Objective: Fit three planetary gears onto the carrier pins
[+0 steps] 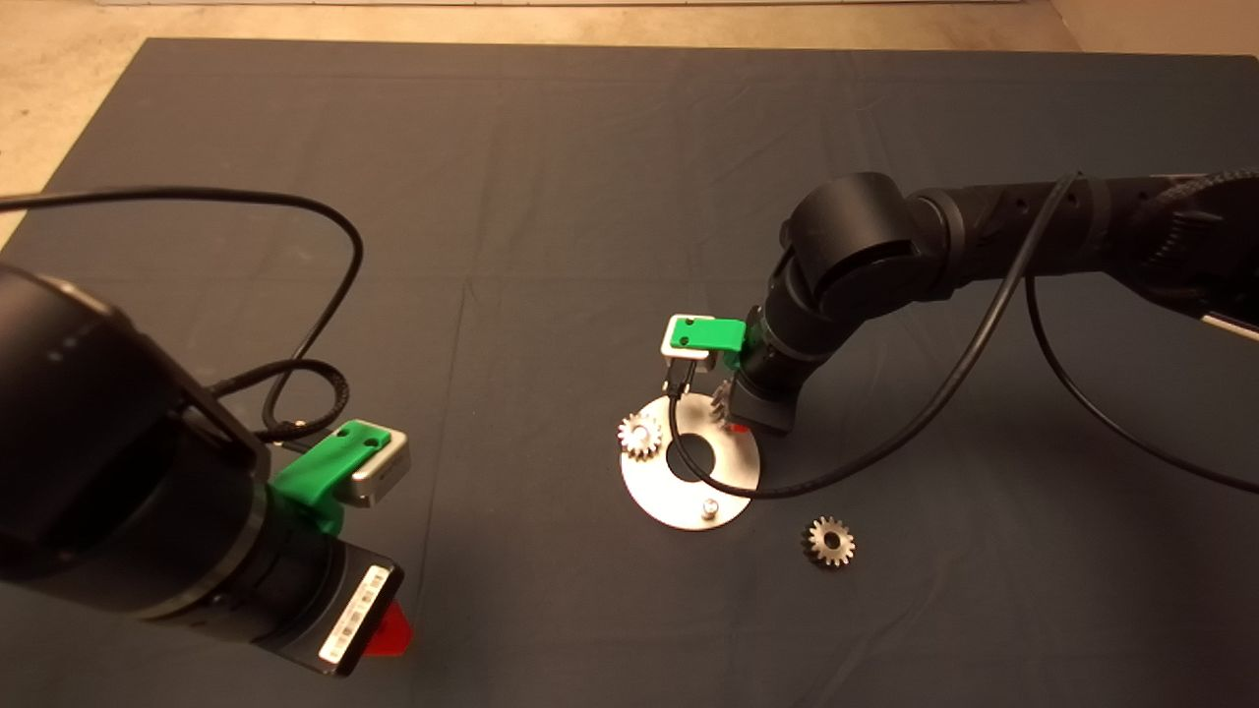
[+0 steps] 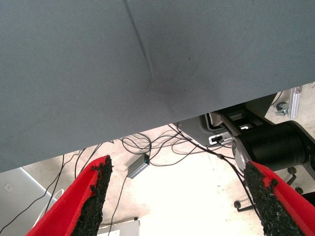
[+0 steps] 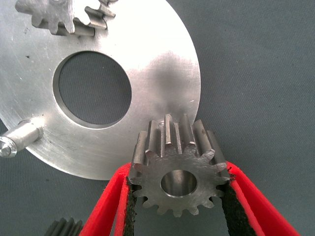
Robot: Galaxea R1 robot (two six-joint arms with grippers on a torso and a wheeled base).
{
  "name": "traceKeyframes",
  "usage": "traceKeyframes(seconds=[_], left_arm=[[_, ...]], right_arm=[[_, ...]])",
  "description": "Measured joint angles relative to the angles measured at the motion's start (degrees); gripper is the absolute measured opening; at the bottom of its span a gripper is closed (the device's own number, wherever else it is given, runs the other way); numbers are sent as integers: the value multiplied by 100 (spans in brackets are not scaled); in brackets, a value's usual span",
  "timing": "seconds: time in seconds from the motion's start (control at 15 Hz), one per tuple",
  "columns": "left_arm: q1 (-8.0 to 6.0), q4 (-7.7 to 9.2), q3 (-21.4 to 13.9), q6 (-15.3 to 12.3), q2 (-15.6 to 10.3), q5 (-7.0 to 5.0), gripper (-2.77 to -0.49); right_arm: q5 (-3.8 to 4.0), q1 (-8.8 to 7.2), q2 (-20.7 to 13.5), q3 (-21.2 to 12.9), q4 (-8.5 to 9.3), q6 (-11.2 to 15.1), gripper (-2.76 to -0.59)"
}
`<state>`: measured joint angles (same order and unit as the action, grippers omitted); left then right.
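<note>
The round silver disc (image 1: 733, 470) lies mid-mat. One planetary gear (image 1: 639, 436) sits on its left carrier pin, also seen in the right wrist view (image 3: 56, 17). The near pin (image 1: 707, 507) (image 3: 19, 139) stands bare. My right gripper (image 1: 733, 418) (image 3: 178, 172) is shut on a second gear (image 3: 179, 167), holding it flat over the disc's far right rim (image 3: 162, 64); the pin there is hidden. A third gear (image 1: 829, 541) (image 3: 64, 227) lies loose on the mat, right of the disc. My left gripper (image 1: 389, 629) (image 2: 178, 164) waits open at the lower left.
A black cable (image 1: 787, 487) from the right wrist loops across the disc and onto the mat beside it. The left arm's cable (image 1: 334, 295) arcs over the left part of the mat. Past the mat's edge, the left wrist view shows floor with wires (image 2: 147, 147).
</note>
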<state>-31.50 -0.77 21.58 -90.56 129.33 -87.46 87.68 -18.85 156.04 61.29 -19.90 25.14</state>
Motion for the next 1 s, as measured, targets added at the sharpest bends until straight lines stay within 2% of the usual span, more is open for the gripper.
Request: traceKeyframes(seconds=[1.0], left_arm=[[0,4,0,0,0,0,-138]], right_arm=[[2,46,-3,-9,-6,5,-234]])
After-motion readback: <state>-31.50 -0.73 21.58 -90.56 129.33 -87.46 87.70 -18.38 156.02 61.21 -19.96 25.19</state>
